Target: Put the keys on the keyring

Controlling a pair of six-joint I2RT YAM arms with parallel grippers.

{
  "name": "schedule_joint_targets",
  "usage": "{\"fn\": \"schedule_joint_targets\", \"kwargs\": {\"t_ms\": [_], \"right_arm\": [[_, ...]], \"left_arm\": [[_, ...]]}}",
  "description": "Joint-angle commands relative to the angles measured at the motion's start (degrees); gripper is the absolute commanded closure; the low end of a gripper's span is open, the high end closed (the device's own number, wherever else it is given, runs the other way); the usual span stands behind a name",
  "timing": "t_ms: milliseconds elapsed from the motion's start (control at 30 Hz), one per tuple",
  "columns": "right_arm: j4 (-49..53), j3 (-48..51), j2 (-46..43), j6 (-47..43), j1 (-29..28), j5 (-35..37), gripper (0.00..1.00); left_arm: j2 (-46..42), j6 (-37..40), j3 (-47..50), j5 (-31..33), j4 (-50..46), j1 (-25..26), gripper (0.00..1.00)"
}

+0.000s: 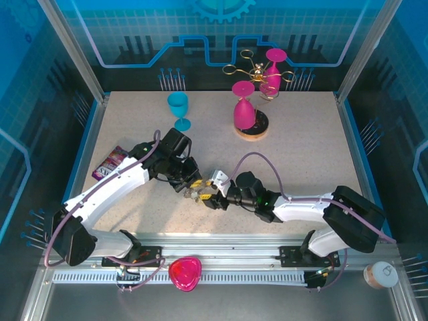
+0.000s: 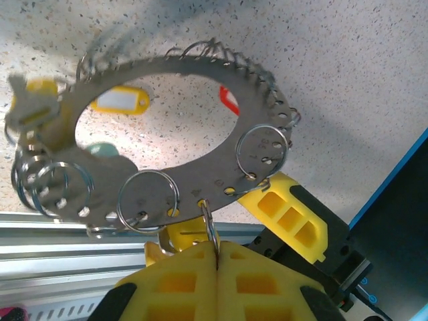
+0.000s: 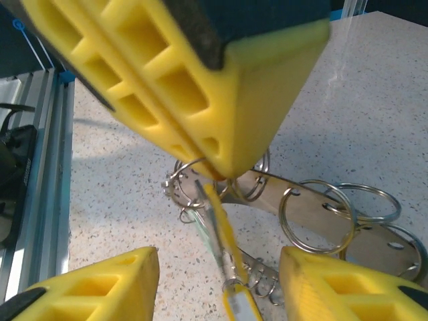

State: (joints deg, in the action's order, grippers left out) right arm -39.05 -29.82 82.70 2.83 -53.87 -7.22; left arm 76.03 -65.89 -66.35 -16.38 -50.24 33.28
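My left gripper (image 2: 217, 253) is shut on one small wire loop of the keyring (image 2: 221, 164), a flat grey metal ring fringed with silvery loops that hangs tilted above the table. A yellow-headed key (image 2: 37, 110) hangs at its left rim. Through its hole I see a yellow tag (image 2: 120, 100) and a reddish tag hanging below. My right gripper (image 3: 219, 277) stands open just below the keyring (image 3: 321, 224). A yellow-tagged key (image 3: 227, 251) dangles between its fingers, touching neither. From above, both grippers (image 1: 190, 182) (image 1: 212, 197) meet at the table's front middle.
A blue goblet (image 1: 178, 107) stands at the back left. Two pink goblets (image 1: 244, 107) (image 1: 273, 70) hang upside down on a gold wire stand at the back. A purple packet (image 1: 110, 162) lies at the left edge. A metal rail (image 2: 60, 234) runs along the near edge.
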Motion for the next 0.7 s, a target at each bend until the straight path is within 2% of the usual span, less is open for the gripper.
{"fn": "schedule_joint_targets", "kwargs": {"t_ms": [0,267,533,667], "right_arm": [[-5.87,0.54,0.63,0.87,1.41,-1.97,0.53],[-9.24,0.3,2.24,1.55,2.63,-7.49,0.57],[-9.18,1.19,1.66,1.95,3.07,-8.07,0.82],[-7.23,2.93,-0.25,1.6,4.09,-8.46,0.9]], "left_arm": [[0.61,1.24,-2.43,-3.19,-1.35,-0.15,1.0],[1.14,2.09,-3.0,-4.27,-1.72,-0.17,1.0],[1.07,2.34,-3.09,-3.79,-2.45,-0.15,1.0],[0.97,2.18,-3.0,-3.44,-2.64,-0.26,1.0]]}}
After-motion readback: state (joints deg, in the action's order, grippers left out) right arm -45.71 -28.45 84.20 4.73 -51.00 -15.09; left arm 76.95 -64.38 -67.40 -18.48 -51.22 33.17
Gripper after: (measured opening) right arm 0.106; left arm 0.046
